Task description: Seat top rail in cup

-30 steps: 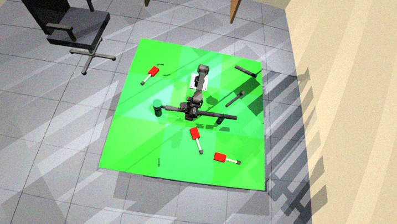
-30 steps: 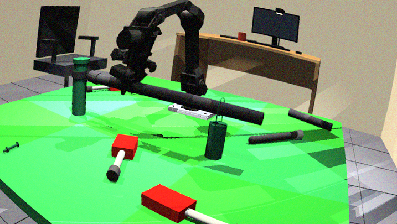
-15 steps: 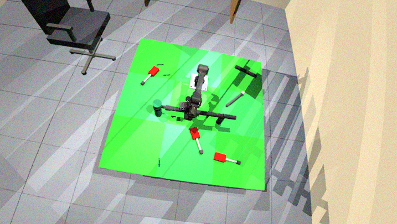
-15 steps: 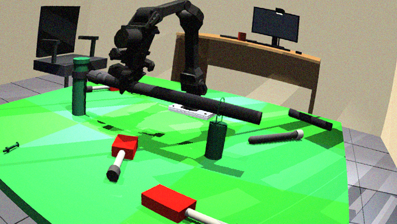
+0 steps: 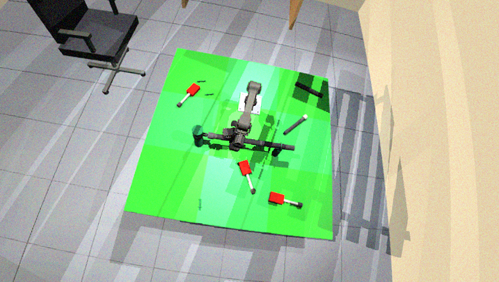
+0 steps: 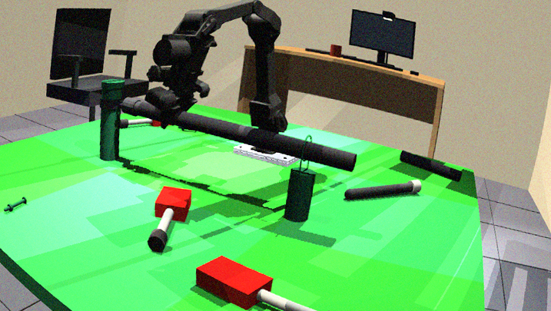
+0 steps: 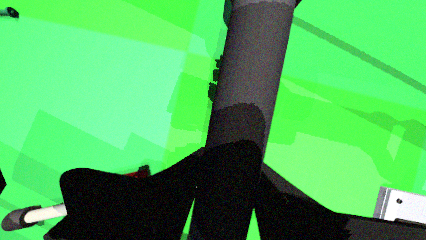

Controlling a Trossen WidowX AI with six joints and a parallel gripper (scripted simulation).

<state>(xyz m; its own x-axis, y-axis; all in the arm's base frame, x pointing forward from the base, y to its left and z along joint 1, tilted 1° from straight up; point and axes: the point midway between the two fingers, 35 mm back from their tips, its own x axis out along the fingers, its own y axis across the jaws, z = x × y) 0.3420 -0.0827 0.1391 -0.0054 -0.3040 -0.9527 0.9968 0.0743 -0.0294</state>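
Note:
The long dark fence rail (image 5: 269, 144) (image 6: 226, 129) (image 7: 250, 60) lies nearly level. It passes through the wire loop on the short post (image 6: 299, 197) and sticks out beyond it. My gripper (image 5: 238, 140) (image 6: 169, 113) (image 7: 227, 156) is shut on the rail, nearer its big-post end. The big green post (image 5: 198, 140) (image 6: 109, 131) stands upright at that end, with its cap (image 6: 113, 82) on top and the band high up, just below the cap. A dark cup (image 6: 133, 104) sits between band and rail, in line with the rail. How deep the cut end sits in it cannot be told.
Red blocks with white handles lie on the green table (image 5: 146, 199) (image 6: 51, 263), one (image 5: 244, 167) (image 6: 172, 203) in front of the rail and one (image 5: 276, 198) (image 6: 233, 282) farther forward. A dark rod (image 5: 294, 125) (image 6: 378, 191) and a dark tube (image 5: 309, 89) (image 6: 430, 166) lie beyond the short post.

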